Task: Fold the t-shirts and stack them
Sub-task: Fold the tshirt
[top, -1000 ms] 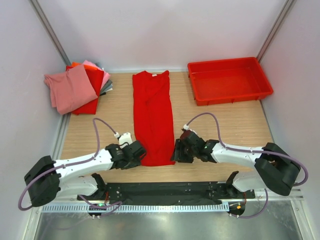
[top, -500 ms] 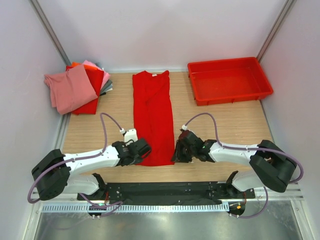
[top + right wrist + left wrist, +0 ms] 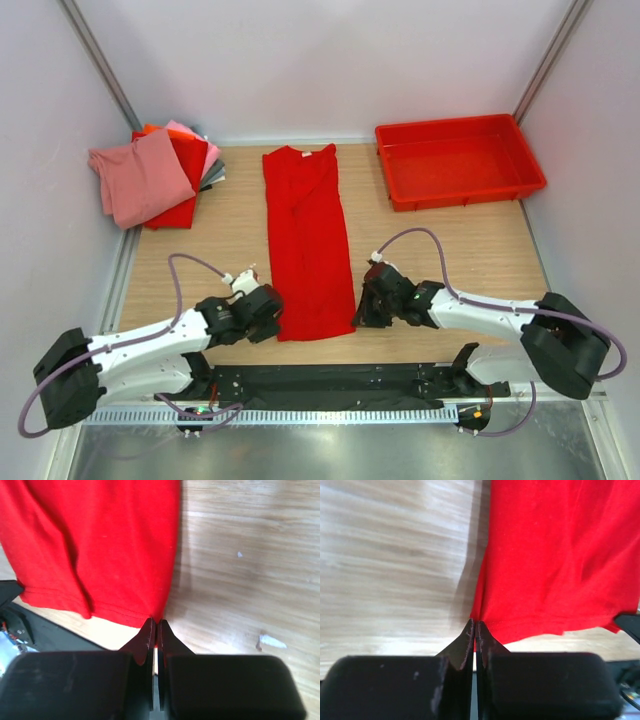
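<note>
- Top external: the red t-shirt (image 3: 305, 235) is lying flat as a long strip mid-table, collar at the far end, while the folded stack (image 3: 160, 178) is sitting at the far left. The left gripper (image 3: 274, 320) and right gripper (image 3: 358, 312) are flanking its near hem.
- Left wrist: the jaws are pinching tight on the hem's left corner.
- Right wrist: the jaws are clamping the right corner. The cloth is looking thin and limp, likely sagging once lifted, so the corners seem the place to hold.

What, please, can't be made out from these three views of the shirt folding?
Top view: how many lie in the stack of folded shirts; the top one covers the rest.
Left wrist view: how much red t-shirt the left gripper pinches; its fingers hide it.
Right wrist view: the same for the right gripper.
</note>
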